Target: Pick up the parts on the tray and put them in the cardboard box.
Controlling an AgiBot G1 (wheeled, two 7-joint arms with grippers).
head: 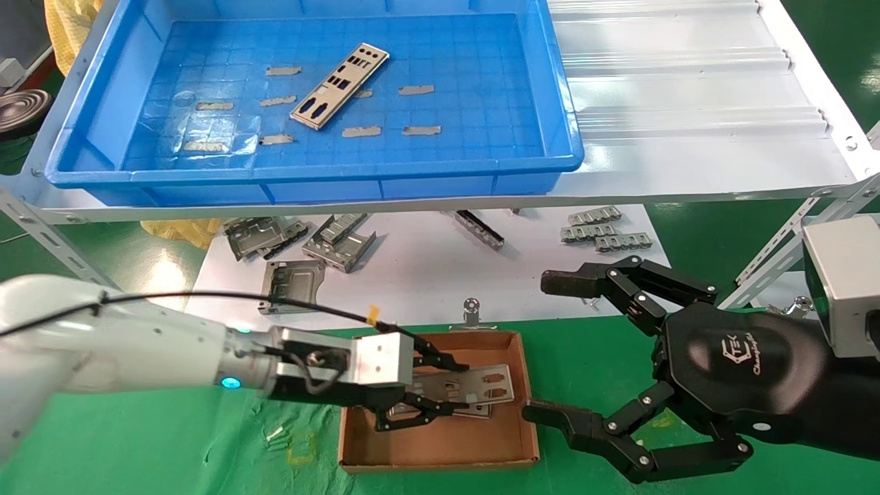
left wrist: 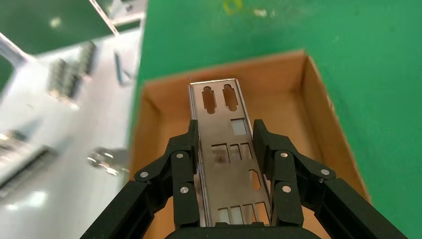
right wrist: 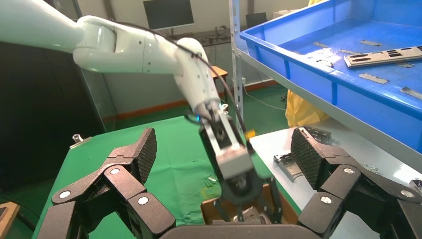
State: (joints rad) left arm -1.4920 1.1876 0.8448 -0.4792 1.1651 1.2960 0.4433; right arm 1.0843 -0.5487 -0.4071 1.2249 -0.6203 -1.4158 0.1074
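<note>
Left arm: glossy white shell, blue LED ring at wrist, black cable clipped along it with yellow tag, silver block, black left end effector. Right end effector: matte black linkage fingers, silver pivot screws, ribbed pads, white logo on palm housing, grey box at 3 o'clock.

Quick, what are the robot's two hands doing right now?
Left gripper: closed on a metal plate, over the cardboard box.
Right gripper: open, holding nothing, just right of the box.

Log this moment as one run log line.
left hand: shut on silver-grey metal plate, over brown cardboard box | right hand: open, idle | blue plastic tray: one plate left
</note>
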